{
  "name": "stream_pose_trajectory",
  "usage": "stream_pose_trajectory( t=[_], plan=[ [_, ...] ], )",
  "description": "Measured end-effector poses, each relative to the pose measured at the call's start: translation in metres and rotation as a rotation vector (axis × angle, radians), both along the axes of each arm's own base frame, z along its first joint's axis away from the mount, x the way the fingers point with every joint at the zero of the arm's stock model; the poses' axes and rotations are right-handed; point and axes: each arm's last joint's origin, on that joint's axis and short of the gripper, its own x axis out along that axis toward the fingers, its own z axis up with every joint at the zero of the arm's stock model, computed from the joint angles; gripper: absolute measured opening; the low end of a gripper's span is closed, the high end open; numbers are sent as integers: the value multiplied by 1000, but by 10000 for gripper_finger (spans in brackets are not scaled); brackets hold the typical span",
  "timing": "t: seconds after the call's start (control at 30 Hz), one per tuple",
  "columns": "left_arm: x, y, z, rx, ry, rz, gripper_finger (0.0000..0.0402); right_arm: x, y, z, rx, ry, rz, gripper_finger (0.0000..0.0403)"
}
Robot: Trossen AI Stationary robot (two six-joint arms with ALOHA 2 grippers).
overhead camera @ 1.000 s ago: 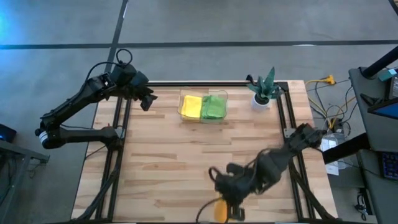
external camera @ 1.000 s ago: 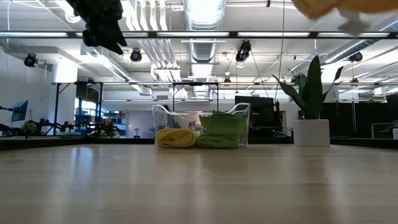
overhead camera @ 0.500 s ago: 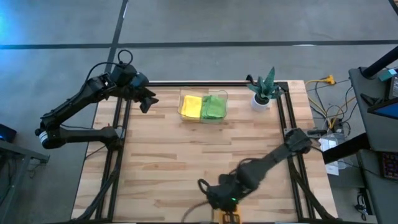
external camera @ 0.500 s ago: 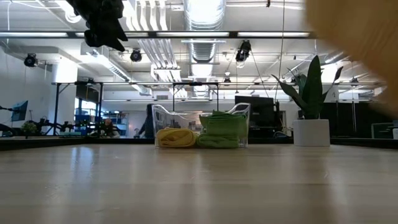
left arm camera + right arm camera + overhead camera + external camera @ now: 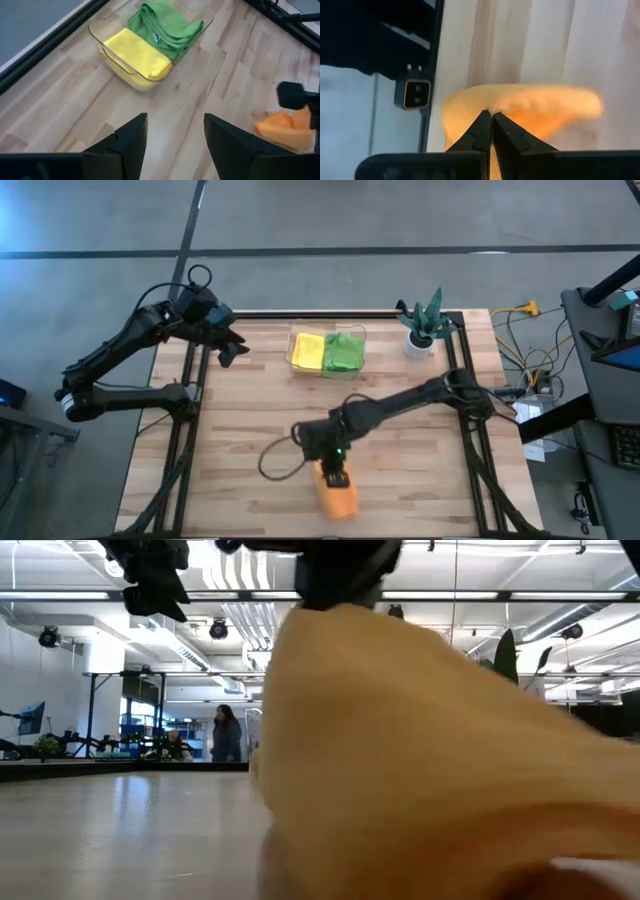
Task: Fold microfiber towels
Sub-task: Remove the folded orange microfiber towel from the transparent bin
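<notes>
The right gripper [image 5: 335, 477] pinches the orange towel [image 5: 339, 498] hanging below it; I think it should lay it flat, without bunching. The left gripper [image 5: 175, 132], open, waits.

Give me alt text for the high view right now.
Seen from above, the right gripper, shut on the orange towel, trails it over the wooden table near its front edge. The open left gripper waits beside a clear bin holding yellow and green towels.

Two matte black jointed arms end in dark two-fingered claws, the left claw [image 5: 226, 346] and right claw [image 5: 333, 477], with a black cable looping beside the right one.
</notes>
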Motion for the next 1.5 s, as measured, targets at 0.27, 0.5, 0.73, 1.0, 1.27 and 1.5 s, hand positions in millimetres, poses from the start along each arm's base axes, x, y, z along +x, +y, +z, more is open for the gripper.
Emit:
stream_pose_trajectory(
  t=[0.27,0.5,0.73,1.0,1.27,1.5],
  plan=[
    [-13,-10,5,22,-20,6,180,10,-25,-5,-2,-108,61,8],
    [-19,-14,2,25,-19,27,180,22,-39,-25,-27,-149,72,8],
    [-21,-16,-15,-22,8,50,180,38,-54,-46,-43,-203,74,8],
    [-23,-17,-26,-47,31,55,180,57,-70,-69,-72,-227,96,8],
    [-22,-17,-27,-50,33,56,180,73,-86,-70,-89,-228,93,9],
    [-23,-17,-26,-59,22,62,180,73,-122,-50,-103,-239,44,51]
  ],
)
